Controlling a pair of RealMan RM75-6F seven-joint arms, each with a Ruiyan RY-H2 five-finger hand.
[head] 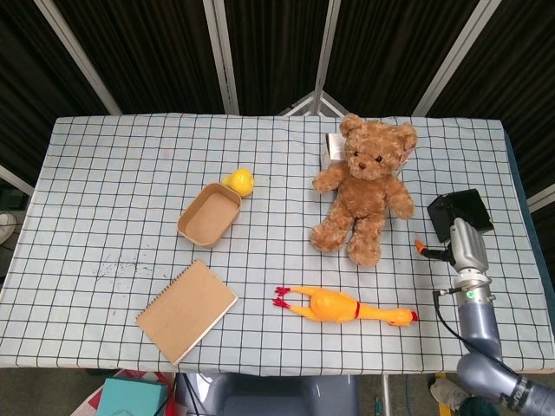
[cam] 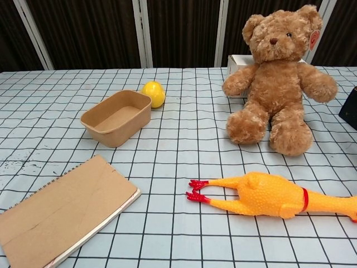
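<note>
A brown teddy bear (head: 364, 186) (cam: 276, 84) sits upright at the back right of the checked cloth. In front of it a yellow rubber chicken (head: 342, 306) (cam: 268, 194) lies on its side. In the head view my right hand (head: 436, 251) hovers to the right of the bear, apart from it. One orange-tipped finger (head: 420, 248) points left, and nothing shows in the hand. The wrist hides little of the hand. The chest view does not show it. My left hand is in neither view.
A brown paper tray (head: 209, 214) and a small yellow toy (head: 240, 181) sit left of centre. A kraft notebook (head: 186, 309) lies at the front left. A white box (head: 332, 147) stands behind the bear. A black box (head: 460, 211) sits beside my right hand.
</note>
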